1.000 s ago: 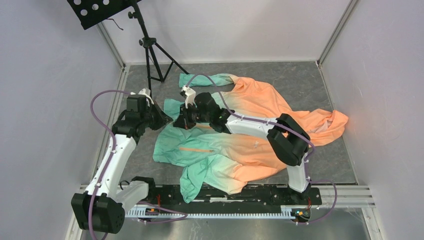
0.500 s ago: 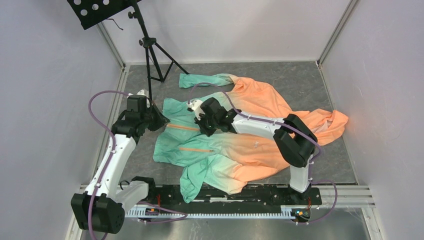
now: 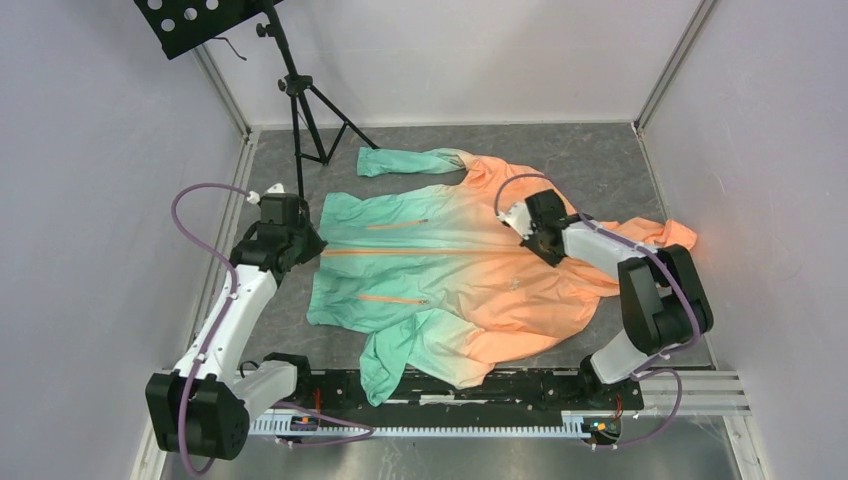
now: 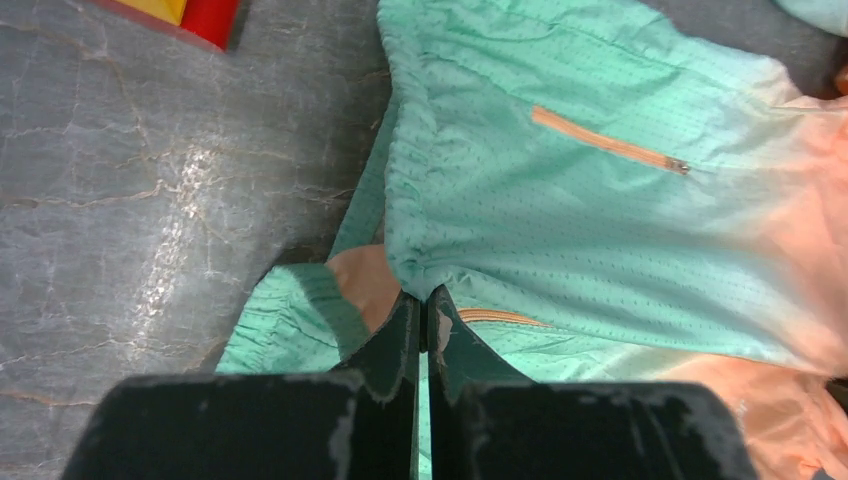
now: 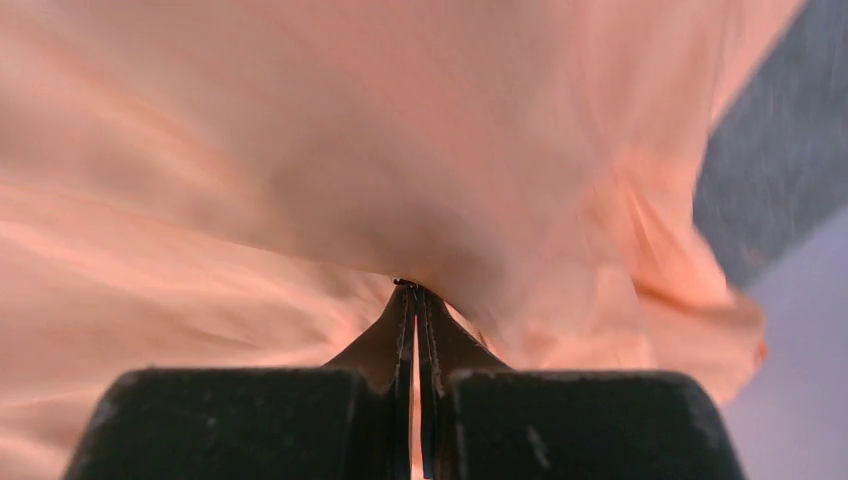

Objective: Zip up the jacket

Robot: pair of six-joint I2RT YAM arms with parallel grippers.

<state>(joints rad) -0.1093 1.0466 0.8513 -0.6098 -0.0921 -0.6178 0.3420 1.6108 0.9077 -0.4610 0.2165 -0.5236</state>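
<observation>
The jacket [image 3: 440,270] lies flat on the grey table, mint green at the left and peach at the right. Its two front panels meet along an orange front zipper [image 3: 420,251]. My left gripper [image 3: 305,245] is shut on the mint hem at the zipper's left end; the left wrist view shows the gripper [image 4: 424,300] pinching gathered fabric [image 4: 560,220] below a pocket zip [image 4: 605,143]. My right gripper [image 3: 540,243] is at the peach end of the zipper line. In the right wrist view it [image 5: 412,290] is shut on peach cloth [image 5: 300,150], and what sits at its tip is hidden.
A black tripod [image 3: 300,100] with a perforated plate [image 3: 190,20] stands at the back left. Grey walls close in the table on three sides. The arms' base rail [image 3: 450,385] runs along the near edge. A red and yellow object [image 4: 200,15] lies left of the jacket.
My right gripper has travelled right along the zipper line, from the mint part to the peach part, and the front panels have closed together behind it. My left gripper has held its place.
</observation>
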